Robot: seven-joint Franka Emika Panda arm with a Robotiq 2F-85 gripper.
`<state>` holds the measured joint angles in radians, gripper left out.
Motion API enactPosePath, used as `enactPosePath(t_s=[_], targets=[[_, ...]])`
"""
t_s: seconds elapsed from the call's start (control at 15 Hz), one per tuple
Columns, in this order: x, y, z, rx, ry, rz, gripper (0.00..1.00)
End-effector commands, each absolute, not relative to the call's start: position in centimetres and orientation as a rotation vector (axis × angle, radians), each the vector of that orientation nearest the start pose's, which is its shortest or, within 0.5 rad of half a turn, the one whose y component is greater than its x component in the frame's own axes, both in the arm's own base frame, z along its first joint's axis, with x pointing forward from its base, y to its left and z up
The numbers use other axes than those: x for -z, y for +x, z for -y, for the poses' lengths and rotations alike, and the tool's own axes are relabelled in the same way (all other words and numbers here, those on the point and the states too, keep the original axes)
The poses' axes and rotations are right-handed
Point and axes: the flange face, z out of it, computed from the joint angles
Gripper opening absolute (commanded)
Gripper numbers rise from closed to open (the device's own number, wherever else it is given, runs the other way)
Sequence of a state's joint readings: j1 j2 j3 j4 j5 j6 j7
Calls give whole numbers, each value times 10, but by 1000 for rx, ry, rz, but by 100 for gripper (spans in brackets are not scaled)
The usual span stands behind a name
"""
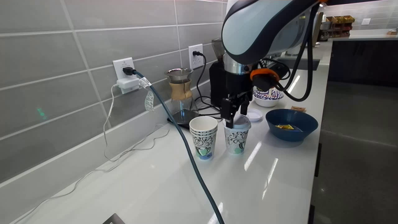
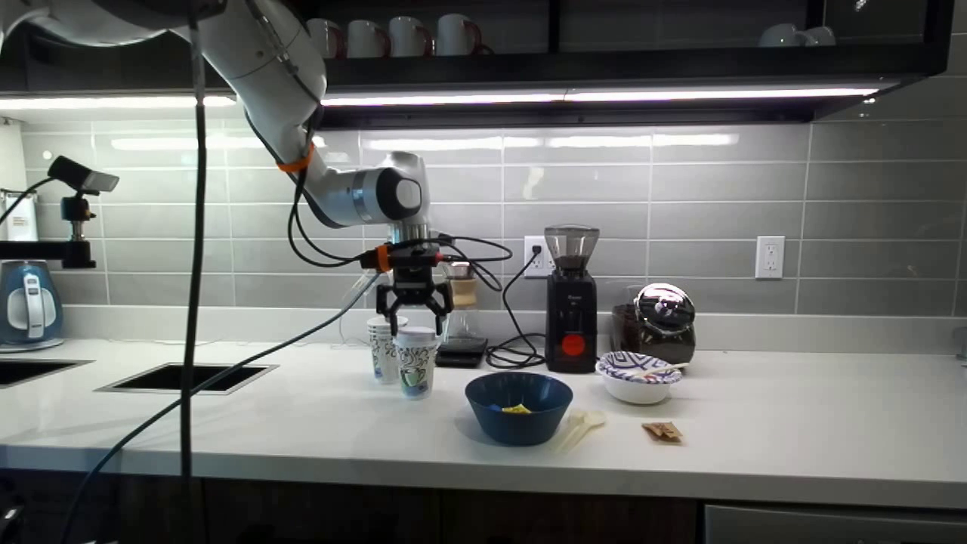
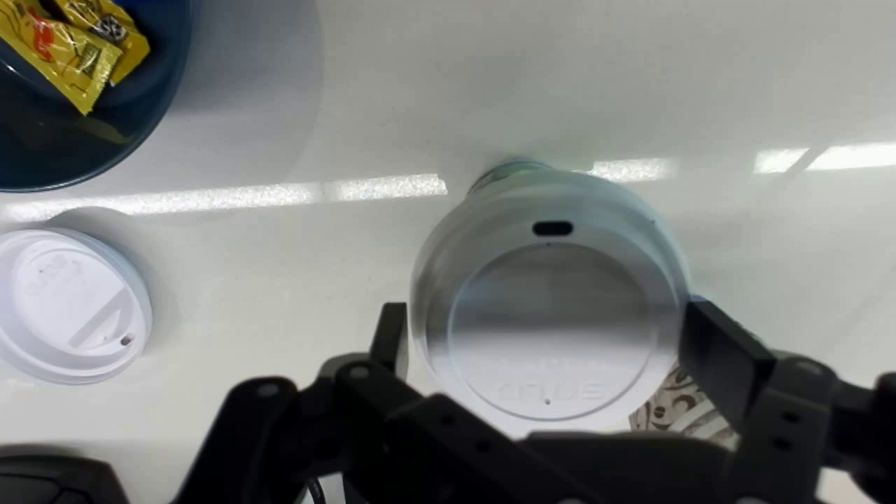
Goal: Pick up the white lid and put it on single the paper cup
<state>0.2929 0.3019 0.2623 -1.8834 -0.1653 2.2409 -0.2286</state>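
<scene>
A white lid (image 3: 553,336) lies over the top of the paper cup (image 1: 237,141), whose dark swirl pattern shows in both exterior views. Whether its rim is fully pressed down, I cannot tell. My gripper (image 3: 547,308) is low over the cup, pointing down, with its fingers spread on either side of the lid. In the wrist view, a narrow gap separates the left finger (image 3: 390,336) from the lid. The right finger (image 3: 724,357) is at the lid's edge; contact is unclear. In an exterior view, the gripper (image 2: 415,331) stands open around the cup's top.
Right beside the cup stands a stack of similar cups (image 1: 203,143). Another white lid (image 3: 70,304) lies on the counter. Nearby are a blue bowl (image 1: 291,124) with yellow packets, a glass coffee maker (image 1: 183,102), a grinder (image 2: 571,317) and a patterned bowl (image 2: 638,378). A cable (image 1: 189,146) crosses the counter.
</scene>
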Motion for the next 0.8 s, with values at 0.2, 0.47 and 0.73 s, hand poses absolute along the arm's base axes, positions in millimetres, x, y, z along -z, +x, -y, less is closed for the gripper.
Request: enactPosePath(t_s=[0.2,0.47,0.73], targets=[[-355,541,-320,95,-2850,1372,100],[-352,541,-319,87,-2844,1385,100],[-353,541,-317,88,-2849,1381,100]])
